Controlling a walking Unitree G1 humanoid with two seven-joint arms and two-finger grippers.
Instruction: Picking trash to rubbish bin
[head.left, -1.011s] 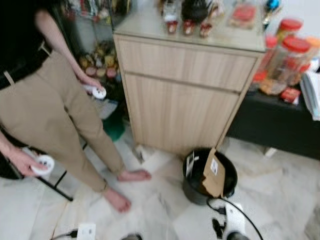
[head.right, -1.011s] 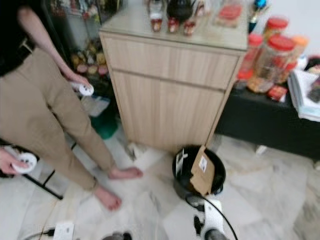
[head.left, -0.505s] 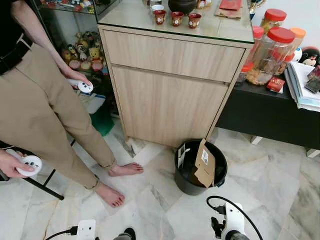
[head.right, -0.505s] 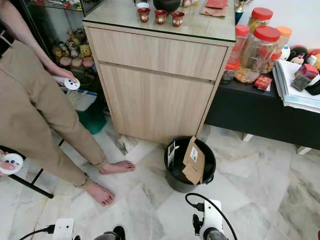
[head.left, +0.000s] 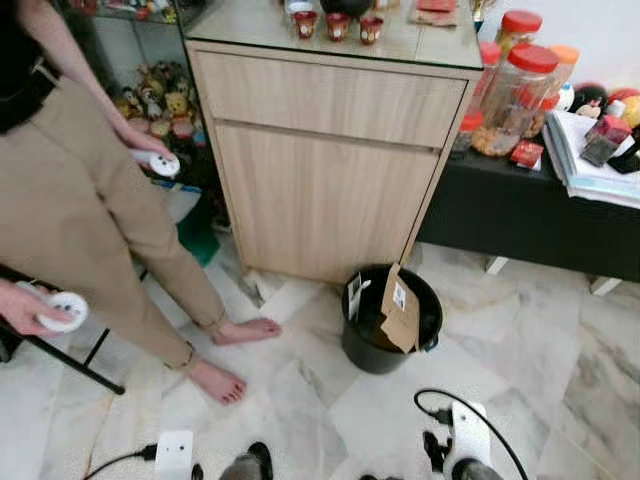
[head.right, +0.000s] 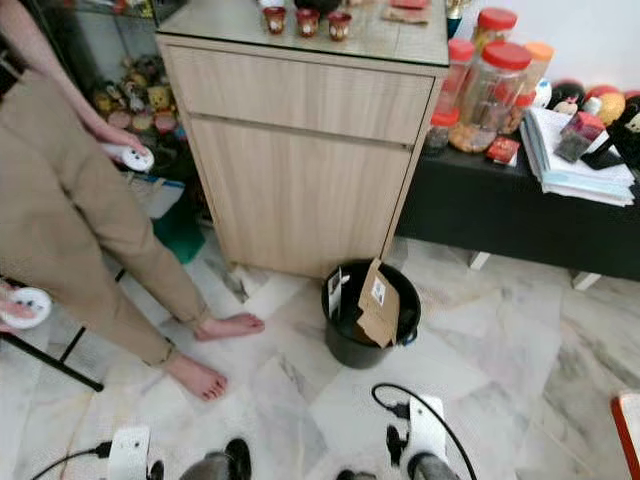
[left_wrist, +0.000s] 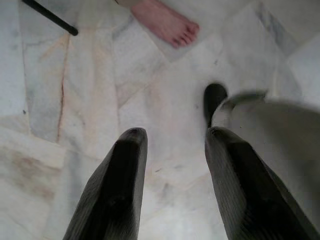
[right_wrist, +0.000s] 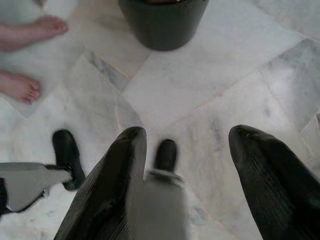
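A black rubbish bin (head.left: 385, 320) stands on the pale marble floor (head.left: 560, 350) just in front of a light wood cabinet (head.left: 330, 170); a brown paper packet (head.left: 400, 310) with a small white label leans tilted against the bin's rim, partly inside it, and a white card (head.left: 354, 296) stands inside the bin beside it; small red cups (head.left: 337, 24) sit on the cabinet's glass-covered tabletop; to the right, a low black shelf (head.left: 530, 215) carries clear jars with red lids (head.left: 515, 85) and a stack of papers (head.left: 600, 170); on the left stands a barefoot person in tan trousers (head.left: 90, 230), each hand holding a white controller (head.left: 62, 310), with one foot (head.left: 215, 381) on the floor near the bin and the other closer to the cabinet; white parts of the robot's own arms show at the lower edge; the left claw (left_wrist: 170, 145) points down at the marble floor, its two black fingers parted with nothing between them, a bare foot visible beyond; the right claw (right_wrist: 187, 145) also points at the floor, its fingers spread wide and empty, with the base of the bin ahead of it and the robot's own black feet (right_wrist: 166, 154) below.
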